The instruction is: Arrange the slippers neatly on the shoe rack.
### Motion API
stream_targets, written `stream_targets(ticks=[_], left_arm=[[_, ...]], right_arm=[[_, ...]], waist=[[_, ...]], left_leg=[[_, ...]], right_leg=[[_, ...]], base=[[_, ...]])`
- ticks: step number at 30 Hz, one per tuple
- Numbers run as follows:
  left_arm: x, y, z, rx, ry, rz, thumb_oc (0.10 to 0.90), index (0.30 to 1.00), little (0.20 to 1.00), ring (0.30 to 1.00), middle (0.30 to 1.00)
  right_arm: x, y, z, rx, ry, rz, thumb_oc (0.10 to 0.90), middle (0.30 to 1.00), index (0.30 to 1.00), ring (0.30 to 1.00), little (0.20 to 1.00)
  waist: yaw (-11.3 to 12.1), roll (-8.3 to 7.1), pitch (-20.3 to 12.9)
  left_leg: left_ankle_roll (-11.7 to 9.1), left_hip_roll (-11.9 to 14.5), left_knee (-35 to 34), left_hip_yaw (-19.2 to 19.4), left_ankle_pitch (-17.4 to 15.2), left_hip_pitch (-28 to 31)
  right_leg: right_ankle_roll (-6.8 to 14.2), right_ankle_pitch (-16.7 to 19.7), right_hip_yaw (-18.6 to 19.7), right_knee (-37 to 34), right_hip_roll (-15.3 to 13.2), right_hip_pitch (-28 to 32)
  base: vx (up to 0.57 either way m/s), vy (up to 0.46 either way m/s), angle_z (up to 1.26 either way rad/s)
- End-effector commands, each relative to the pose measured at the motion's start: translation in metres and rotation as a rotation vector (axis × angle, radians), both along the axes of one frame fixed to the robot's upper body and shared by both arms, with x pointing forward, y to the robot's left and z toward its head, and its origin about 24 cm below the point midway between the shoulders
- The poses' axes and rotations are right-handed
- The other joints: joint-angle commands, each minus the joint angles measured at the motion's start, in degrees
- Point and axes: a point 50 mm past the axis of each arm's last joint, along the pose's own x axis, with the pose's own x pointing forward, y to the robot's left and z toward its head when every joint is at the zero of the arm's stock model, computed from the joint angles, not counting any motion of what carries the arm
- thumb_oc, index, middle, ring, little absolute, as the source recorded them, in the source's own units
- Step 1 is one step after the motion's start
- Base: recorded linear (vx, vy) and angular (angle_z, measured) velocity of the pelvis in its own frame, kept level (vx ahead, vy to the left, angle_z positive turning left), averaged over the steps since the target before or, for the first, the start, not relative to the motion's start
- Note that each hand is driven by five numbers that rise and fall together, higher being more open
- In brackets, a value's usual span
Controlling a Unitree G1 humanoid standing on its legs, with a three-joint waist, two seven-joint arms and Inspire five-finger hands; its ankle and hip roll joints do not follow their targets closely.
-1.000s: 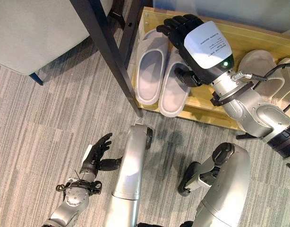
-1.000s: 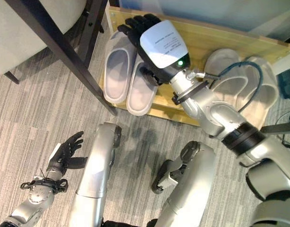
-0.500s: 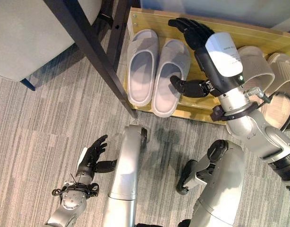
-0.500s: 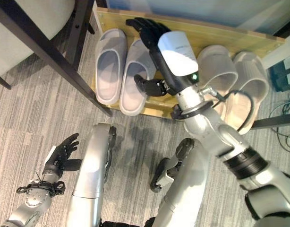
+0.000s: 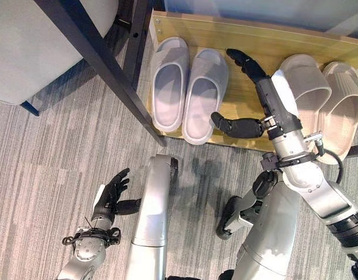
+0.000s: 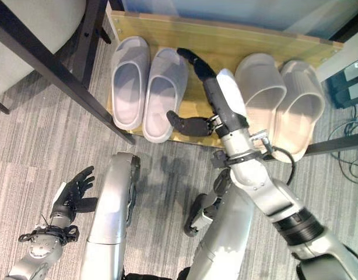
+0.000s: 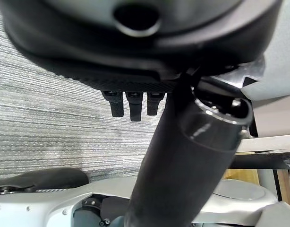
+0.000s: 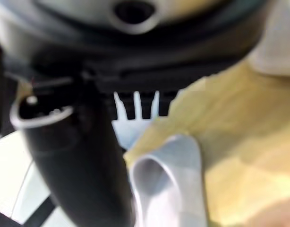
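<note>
i look down at a striped grey carpet (image 5: pixel 56 157) that covers the floor in front of me. a black metal frame leg (image 5: pixel 100 61) crosses it at a slant on my left, from the top of the view down to the carpet. behind that leg sits a pale grey cushioned seat (image 5: pixel 33 41) with a dark blue foot (image 5: pixel 29 107) resting on the carpet. on my far right, cables (image 6: pixel 348 166) lie on the floor.

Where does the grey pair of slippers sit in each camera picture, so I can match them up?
Left eye view: grey slippers side by side at the left end of the wooden rack, left of the right hand.
Right eye view: same place.
Right wrist view: one grey slipper past the thumb.
Shared landmark: the rack's wood.
</note>
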Motion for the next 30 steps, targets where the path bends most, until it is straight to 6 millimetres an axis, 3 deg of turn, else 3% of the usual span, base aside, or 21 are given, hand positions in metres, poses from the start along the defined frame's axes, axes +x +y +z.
stream_targets(ticks=[1, 3, 12, 30], left_arm=[[0.015, -0.028, 0.019, -0.053, -0.131, -0.067, 0.800, 0.900, 0.900, 0.900, 0.900], [0.016, -0.029, 0.020, -0.050, -0.134, -0.068, 0.800, 0.900, 0.900, 0.900, 0.900], [0.017, -0.030, 0.021, -0.046, -0.139, -0.076, 0.800, 0.900, 0.900, 0.900, 0.900], [0.016, -0.034, 0.017, -0.054, -0.126, -0.087, 0.800, 0.900, 0.900, 0.900, 0.900]], right_arm=[[-0.020, 0.019, 0.044, 0.160, -0.178, 0.209, 0.800, 0.900, 0.900, 0.900, 0.900], [-0.019, 0.020, 0.037, 0.220, -0.116, 0.245, 0.800, 0.900, 0.900, 0.900, 0.900], [-0.014, 0.027, 0.029, 0.193, -0.063, 0.258, 0.800, 0.900, 0.900, 0.900, 0.900], [0.007, 0.031, 0.033, 0.082, -0.168, 0.075, 0.800, 0.900, 0.900, 0.900, 0.900]], waist=[[1.01, -1.59, -2.25], [1.02, -1.64, -2.25], [1.36, -1.55, -2.25], [2.47, -0.13, -2.25]], left_leg=[[0.03, -0.96, -5.35, 3.10, -1.10, -4.27], [0.08, -0.90, -5.44, 3.18, -1.10, -4.27], [0.19, -0.77, -5.57, 3.21, -1.24, -4.27], [0.34, -1.71, -6.02, 2.62, -1.25, -4.27]], right_leg=[[-3.86, -0.34, 0.17, 5.12, -1.09, 0.11], [-3.80, -0.22, 0.13, 4.94, -1.03, 0.11], [-3.69, -0.10, 0.12, 4.49, -0.89, 0.11], [-3.94, -0.35, -0.46, 3.96, -1.06, 1.48]], base=[[0.00, 0.000, 0.00], [0.00, 0.000, 0.00], [0.00, 0.000, 0.00], [0.00, 0.000, 0.00]])
